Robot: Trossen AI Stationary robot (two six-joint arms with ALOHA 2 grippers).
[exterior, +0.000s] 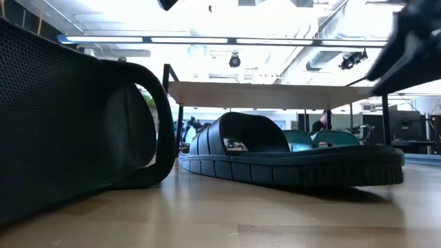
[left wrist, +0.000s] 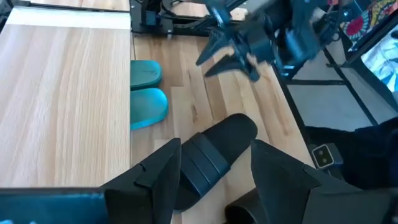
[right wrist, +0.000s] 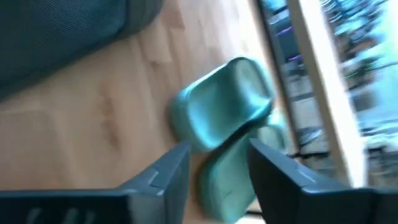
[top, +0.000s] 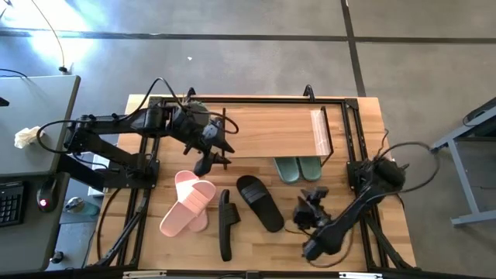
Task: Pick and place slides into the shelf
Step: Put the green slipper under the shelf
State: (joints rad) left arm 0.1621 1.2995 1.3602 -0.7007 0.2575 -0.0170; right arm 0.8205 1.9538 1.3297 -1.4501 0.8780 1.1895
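Note:
The shelf [top: 263, 128] stands at the table's far side, its light plank [left wrist: 62, 93] on thin black legs. Two sage green slides [top: 298, 169] lie on the table under it, with their ends sticking out on the near side [left wrist: 146, 93]. Two pink slides [top: 188, 203] lie overlapping at near left. One black slide [top: 260, 203] lies flat on its sole; the other black slide [top: 225, 225] rests on its edge [exterior: 69, 117]. My left gripper [top: 215, 160] hovers open above the shelf's near edge, with the flat black slide [left wrist: 211, 158] seen beyond its fingers. My right gripper [top: 312, 195] hangs open near the green slides [right wrist: 224, 106].
The shelf's black frame legs [top: 332, 136] and the table's metal frame rails [top: 353, 139] stand close to the right arm. Bare tabletop [top: 186, 248] shows along the near edge. A desk with a keyboard [top: 12, 203] stands left of the table.

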